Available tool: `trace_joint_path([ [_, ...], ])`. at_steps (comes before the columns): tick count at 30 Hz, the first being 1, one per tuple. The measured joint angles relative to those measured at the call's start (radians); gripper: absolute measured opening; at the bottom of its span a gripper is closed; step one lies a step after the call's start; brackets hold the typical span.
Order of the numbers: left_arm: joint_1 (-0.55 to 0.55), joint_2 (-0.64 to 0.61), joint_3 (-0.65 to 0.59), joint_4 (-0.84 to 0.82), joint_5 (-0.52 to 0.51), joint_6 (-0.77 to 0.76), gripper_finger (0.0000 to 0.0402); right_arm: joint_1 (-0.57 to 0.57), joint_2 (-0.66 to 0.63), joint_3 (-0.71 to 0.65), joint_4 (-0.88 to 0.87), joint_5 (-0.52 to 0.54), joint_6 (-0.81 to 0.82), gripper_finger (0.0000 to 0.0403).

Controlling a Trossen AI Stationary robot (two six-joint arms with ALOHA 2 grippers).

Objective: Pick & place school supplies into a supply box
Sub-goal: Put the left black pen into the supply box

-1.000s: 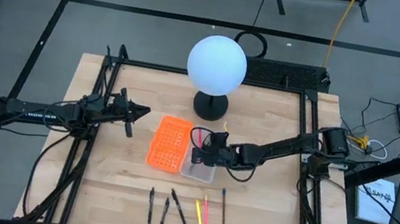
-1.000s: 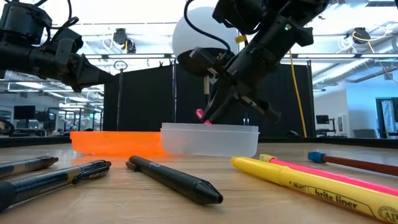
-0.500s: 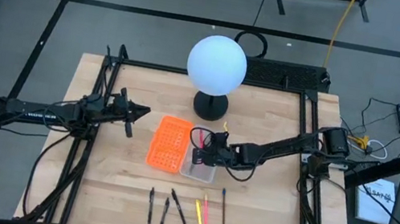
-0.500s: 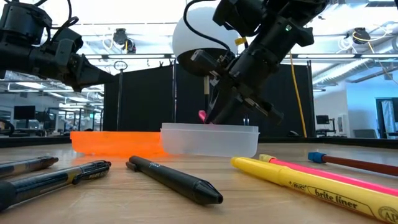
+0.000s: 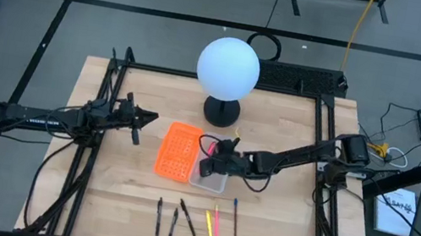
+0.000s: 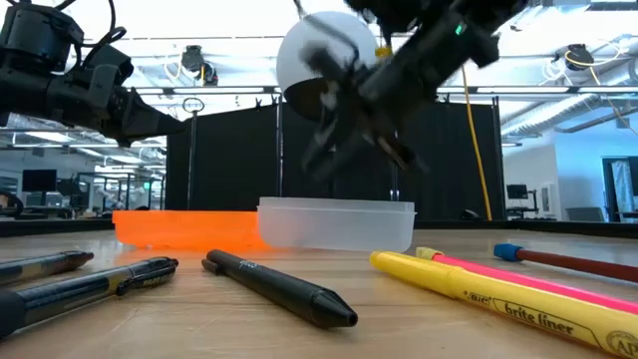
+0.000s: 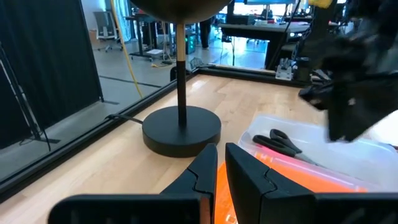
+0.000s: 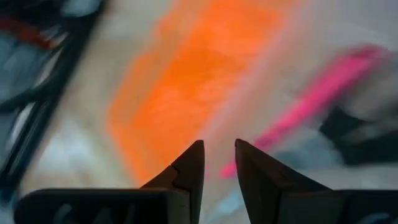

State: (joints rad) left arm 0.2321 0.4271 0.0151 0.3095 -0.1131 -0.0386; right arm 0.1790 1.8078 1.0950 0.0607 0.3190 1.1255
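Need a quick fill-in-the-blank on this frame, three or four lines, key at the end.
1. The scissors lie inside the clear ____.
2. The right claw is above the ____.
3. The orange panel lies on the supply box's ____ side in the high view.
4. The white globe lamp stands on a ____ round base.

Missing words: supply box; supply box; left; black

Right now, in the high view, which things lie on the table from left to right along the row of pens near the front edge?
Black pen → shorter black pen → slanted black pen → yellow highlighter → pink-red pen → brown pencil.
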Motion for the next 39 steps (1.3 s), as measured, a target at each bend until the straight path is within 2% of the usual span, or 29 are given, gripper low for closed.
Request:
trace_joint_path([
  [2,0.000,0.000,0.000,0.000,0.000,0.007,0.0042,0.020,-0.015,0.000,0.051,-0.035,-0.149,0.0085],
  [4,0.000,0.000,0.000,-0.006,0.006,0.006,0.0042,0.049,-0.030,0.001,0.068,-0.014,-0.289,0.0081],
  [8,-0.001,0.005,0.000,-0.029,0.062,0.018,0.0042,0.113,-0.035,0.001,0.140,0.193,-0.494,0.0071],
  [12,-0.001,0.005,0.000,-0.034,0.062,0.017,0.0042,0.144,-0.073,0.000,0.075,0.231,-0.687,0.0058],
  [15,-0.002,0.005,0.000,-0.071,0.091,0.031,0.0042,0.154,-0.163,-0.010,-0.012,0.284,-0.727,0.0040],
  [18,-0.002,0.005,0.000,-0.067,0.147,0.063,0.0042,0.149,-0.290,-0.086,-0.003,0.284,-0.744,0.0012],
  [22,-0.002,0.005,0.000,-0.061,0.158,0.083,0.0042,0.149,-0.465,-0.229,0.143,0.252,-0.779,0.0011],
  [25,-0.002,0.005,0.000,-0.050,0.152,0.090,0.0042,0.170,-0.581,-0.352,0.335,0.209,-0.913,0.0022],
  [28,-0.002,0.005,0.000,-0.017,0.093,0.114,0.0042,0.195,-0.644,-0.479,0.557,0.205,-1.062,0.0026],
  [31,-0.002,0.004,0.000,-0.045,0.043,0.115,0.0042,0.188,-0.683,-0.600,0.759,0.228,-1.101,0.0019],
  [34,-0.002,0.012,0.000,-0.055,0.012,0.112,0.0042,0.174,-0.715,-0.707,0.853,0.287,-1.122,0.0008],
  [39,-0.002,0.011,0.000,0.013,0.007,0.111,0.0042,0.143,-0.768,-0.854,0.920,0.310,-1.079,0.0001],
])
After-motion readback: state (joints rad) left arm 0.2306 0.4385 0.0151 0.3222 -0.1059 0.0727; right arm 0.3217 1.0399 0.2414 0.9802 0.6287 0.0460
